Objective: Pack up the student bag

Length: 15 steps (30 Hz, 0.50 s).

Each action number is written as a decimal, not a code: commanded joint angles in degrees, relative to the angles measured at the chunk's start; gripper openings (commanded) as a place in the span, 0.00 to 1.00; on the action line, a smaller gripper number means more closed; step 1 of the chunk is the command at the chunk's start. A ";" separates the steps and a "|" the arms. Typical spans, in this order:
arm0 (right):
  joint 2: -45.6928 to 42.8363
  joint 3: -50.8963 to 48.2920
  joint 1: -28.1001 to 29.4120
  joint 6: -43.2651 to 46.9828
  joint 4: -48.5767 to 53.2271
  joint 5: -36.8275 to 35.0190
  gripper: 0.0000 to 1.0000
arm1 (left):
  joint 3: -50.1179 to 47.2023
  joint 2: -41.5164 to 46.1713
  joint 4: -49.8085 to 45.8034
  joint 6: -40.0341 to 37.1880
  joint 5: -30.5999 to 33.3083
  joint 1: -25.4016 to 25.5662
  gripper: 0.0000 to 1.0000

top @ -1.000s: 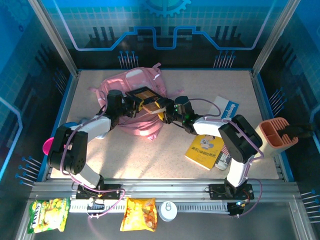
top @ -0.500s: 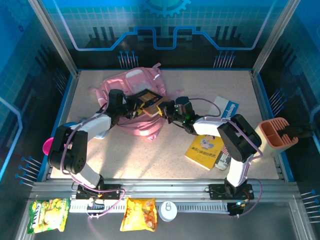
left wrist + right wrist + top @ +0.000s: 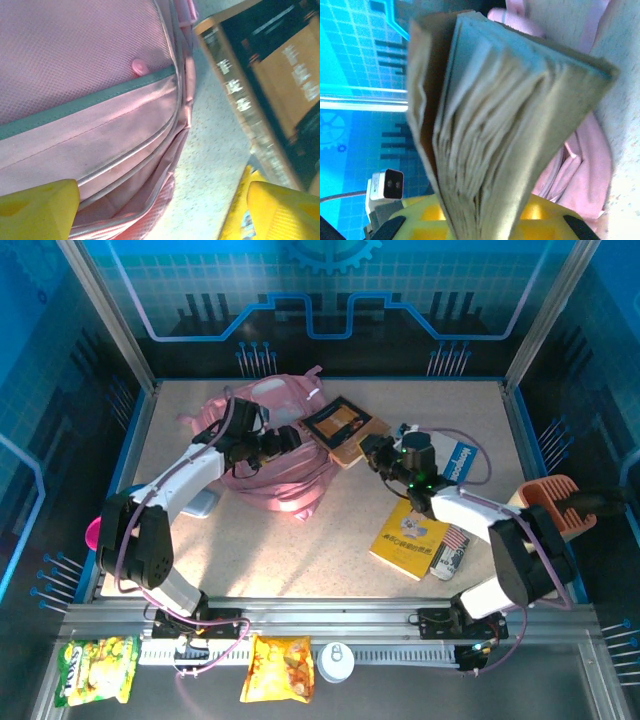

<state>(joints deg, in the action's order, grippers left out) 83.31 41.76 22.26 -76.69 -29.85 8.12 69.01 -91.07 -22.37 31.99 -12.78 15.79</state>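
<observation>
The left arm is stretched over the pink bag (image 3: 272, 398), which is slumped at the far left of the table (image 3: 300, 550). The left gripper (image 3: 290, 438) is spread wide, grasping nothing. The right gripper (image 3: 372, 448) is clamped on a dark book (image 3: 340, 425) just right of the bag. Open table is seen nearer. Pale spine characters are probably too blurred to read.

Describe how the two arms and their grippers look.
Both the left arm and right arm have white link shells, bulky black joint housings and thin purple cables looping alongside. The left gripper and right gripper are black bodied, with yellow fingers. No markings are legible.
</observation>
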 commanded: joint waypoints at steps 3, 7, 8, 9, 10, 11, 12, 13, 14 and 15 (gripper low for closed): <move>-8.76 -1.66 -3.37 9.13 3.95 -0.04 0.00 | 5.72 -2.27 -10.20 -16.95 6.30 2.32 0.90; -12.63 -2.63 -4.97 11.65 8.06 -1.38 0.00 | 9.86 -6.00 -15.15 -26.16 11.84 4.93 0.90; -13.37 -2.80 -5.38 12.09 8.91 -1.60 0.00 | 10.91 -7.03 -16.25 -28.47 13.39 5.81 0.90; -14.02 -2.95 -5.62 12.49 9.64 -1.84 0.00 | 11.83 -8.09 -17.27 -30.71 14.62 6.66 0.90; -14.37 -3.04 -5.85 12.76 10.21 -1.96 0.00 | 12.66 -9.03 -17.97 -32.00 15.32 7.19 0.90; -14.83 -3.14 -6.11 13.03 10.78 -2.04 0.00 | 13.69 -10.20 -19.01 -33.03 15.78 7.69 0.89; -15.00 -3.24 -6.26 13.25 11.09 -2.05 0.00 | 14.93 -11.36 -20.22 -33.45 15.89 7.95 0.87; -15.26 -3.32 -6.37 13.24 11.34 -2.03 0.00 | 15.85 -12.49 -21.13 -33.27 15.85 8.15 0.85; -15.37 -3.43 -6.54 13.23 11.39 -1.98 0.00 | 16.83 -13.61 -21.96 -33.12 15.92 8.33 0.83; -15.48 -3.69 -6.75 13.15 11.34 -1.92 0.00 | 17.69 -14.73 -22.56 -32.96 15.90 8.53 0.81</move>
<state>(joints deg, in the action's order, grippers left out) 69.95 38.37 16.40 -65.63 -16.69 6.81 83.37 -103.35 -39.42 3.33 0.58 23.92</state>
